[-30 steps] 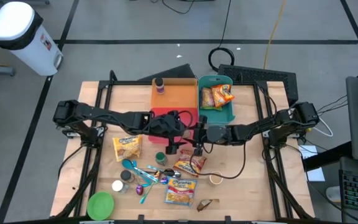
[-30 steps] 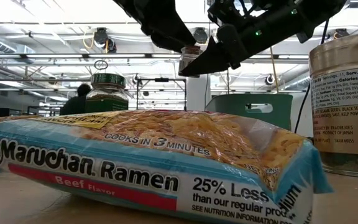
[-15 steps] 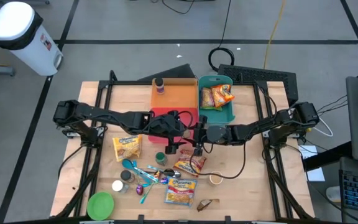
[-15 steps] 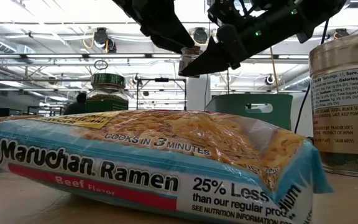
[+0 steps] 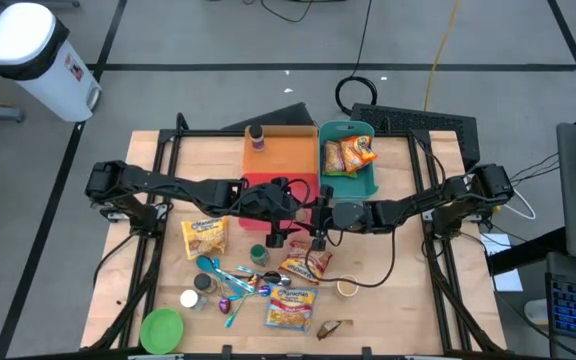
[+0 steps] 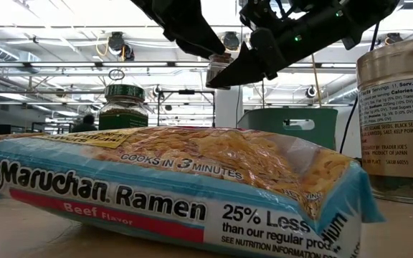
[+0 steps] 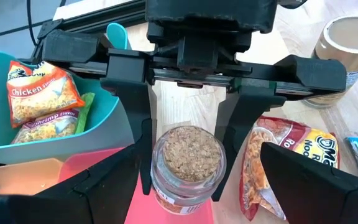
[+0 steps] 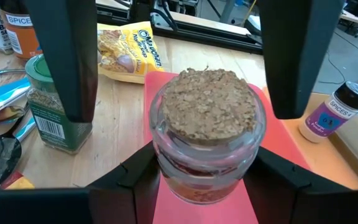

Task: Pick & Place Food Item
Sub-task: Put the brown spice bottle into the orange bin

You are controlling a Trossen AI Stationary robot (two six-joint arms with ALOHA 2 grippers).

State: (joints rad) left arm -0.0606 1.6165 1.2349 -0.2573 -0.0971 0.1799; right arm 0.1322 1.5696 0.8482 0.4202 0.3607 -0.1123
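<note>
1. Right gripper (image 8: 207,186) pinches the cork jar (image 8: 207,134), held up over the red mat (image 8: 278,143).
2. Left gripper (image 7: 185,180) waits spread around it.
3. Squeeze gently, then pass it slowly.

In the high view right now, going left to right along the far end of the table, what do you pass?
Small spice bottle → orange tray → teal bin holding noodle packets.

A small glass jar (image 8: 207,140) with a cork lid stands upright, up in the air above a red tray (image 8: 260,205).
</note>
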